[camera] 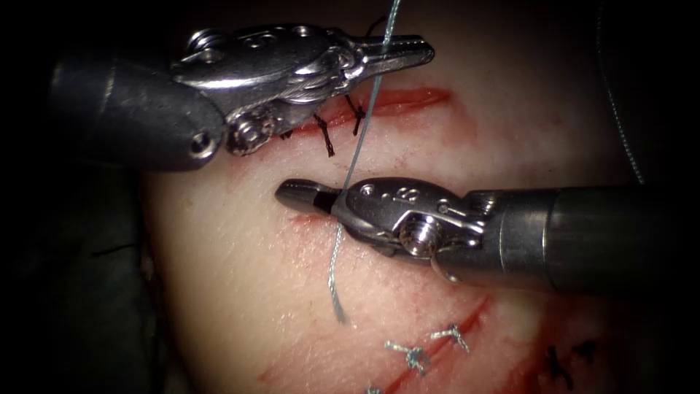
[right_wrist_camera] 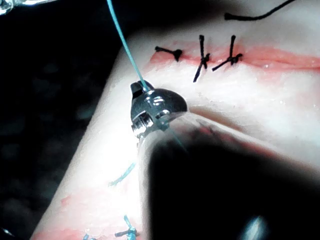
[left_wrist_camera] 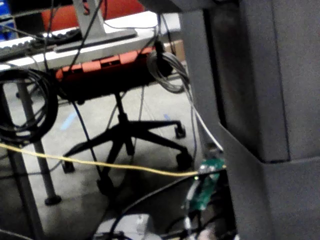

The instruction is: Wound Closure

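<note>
My left tool (camera: 408, 51) lies over the upper cut (camera: 408, 98), jaws shut, with the pale blue thread (camera: 372, 95) crossing between them; they seem to hold it. From there the thread runs down to my right tool (camera: 302, 195) at the base of its shut jaws, which grip it. The thread's free tail (camera: 337, 306) rests on the tissue (camera: 240, 292) below. In the right wrist view the thread (right_wrist_camera: 125, 45) comes down taut to the right tool (right_wrist_camera: 150, 107).
Black stitches (camera: 326, 138) cross the upper cut, also in the right wrist view as black stitches (right_wrist_camera: 202, 60). A lower cut (camera: 467, 321) carries pale blue knots (camera: 415, 357). More black stitches (camera: 558, 365) sit at the lower right. A thin strand (camera: 620, 109) hangs at the far right.
</note>
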`<action>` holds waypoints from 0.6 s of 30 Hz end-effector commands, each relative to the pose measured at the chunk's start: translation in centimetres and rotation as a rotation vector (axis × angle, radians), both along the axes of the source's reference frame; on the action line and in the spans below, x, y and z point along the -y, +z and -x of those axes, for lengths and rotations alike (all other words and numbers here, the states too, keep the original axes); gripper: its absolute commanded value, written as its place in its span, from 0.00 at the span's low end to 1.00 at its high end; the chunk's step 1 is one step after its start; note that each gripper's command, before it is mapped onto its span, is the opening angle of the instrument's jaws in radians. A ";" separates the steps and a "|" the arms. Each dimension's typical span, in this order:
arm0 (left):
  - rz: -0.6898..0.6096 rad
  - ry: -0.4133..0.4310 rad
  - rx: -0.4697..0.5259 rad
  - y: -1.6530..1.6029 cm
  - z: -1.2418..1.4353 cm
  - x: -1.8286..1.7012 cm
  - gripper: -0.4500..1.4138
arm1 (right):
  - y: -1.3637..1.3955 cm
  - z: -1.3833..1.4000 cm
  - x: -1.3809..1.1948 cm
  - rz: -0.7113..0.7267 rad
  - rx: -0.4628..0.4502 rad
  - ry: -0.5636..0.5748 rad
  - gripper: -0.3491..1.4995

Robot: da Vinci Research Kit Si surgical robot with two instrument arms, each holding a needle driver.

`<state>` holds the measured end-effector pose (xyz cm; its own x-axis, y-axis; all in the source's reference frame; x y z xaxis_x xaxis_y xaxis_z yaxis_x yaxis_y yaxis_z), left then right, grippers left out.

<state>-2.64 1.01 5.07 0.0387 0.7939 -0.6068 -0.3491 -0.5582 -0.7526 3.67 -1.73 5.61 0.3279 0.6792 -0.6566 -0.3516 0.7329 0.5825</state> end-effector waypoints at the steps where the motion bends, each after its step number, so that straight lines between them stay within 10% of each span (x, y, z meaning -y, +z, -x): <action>1: 0.000 0.001 0.001 0.04 0.04 0.00 0.00 | 0.01 -0.08 -0.01 0.005 0.003 0.009 0.00; 13: 0.004 -0.055 -0.104 0.20 -0.49 -0.07 0.00 | -0.14 0.20 -0.47 0.041 -0.025 0.195 0.00; 18: -0.049 -0.048 -0.184 0.44 -0.74 -0.01 0.00 | -0.26 0.29 -0.48 0.110 -0.107 0.202 0.82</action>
<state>-1.80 1.00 5.49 -0.0407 0.8218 -0.5683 -0.5152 -0.5046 -0.6928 3.29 -1.23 5.33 0.1114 0.6480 -0.7535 -0.4387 0.7124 0.5478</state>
